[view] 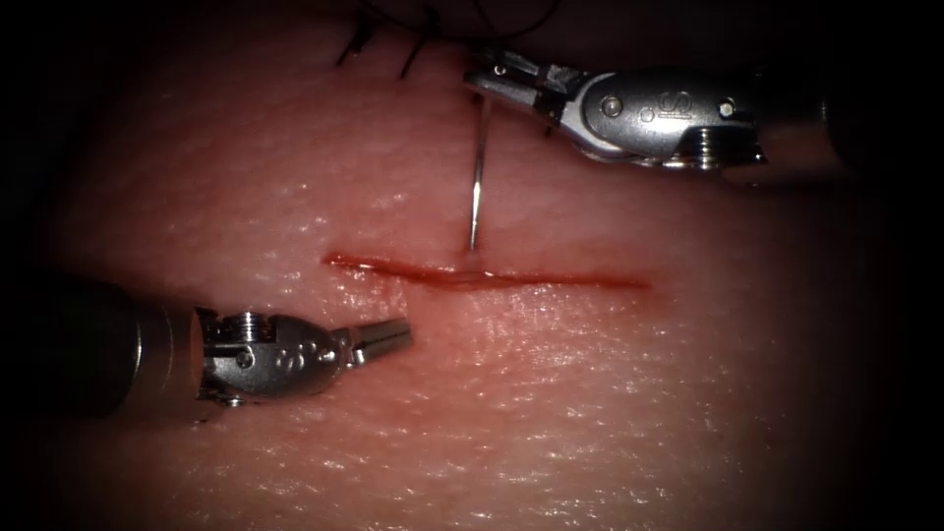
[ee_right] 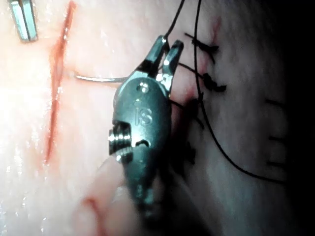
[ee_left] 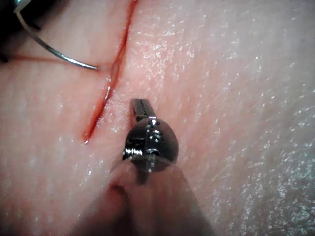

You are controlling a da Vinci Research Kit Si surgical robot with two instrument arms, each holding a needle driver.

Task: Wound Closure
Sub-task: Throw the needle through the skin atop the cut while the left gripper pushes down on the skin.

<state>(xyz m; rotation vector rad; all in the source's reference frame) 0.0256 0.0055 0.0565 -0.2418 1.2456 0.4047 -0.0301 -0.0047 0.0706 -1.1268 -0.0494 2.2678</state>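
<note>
Right pincer is closed on the needle near its blunt end; from the pincer the needle reaches down to the cut, its tip set at the tissue just above the cut's edge. Dark thread is seen trailing behind this pincer, past older stitches. Left pincer is closed, nothing held, just below the cut, apart from the needle.

Pink tissue, red cut, silver needle, black thread
</note>
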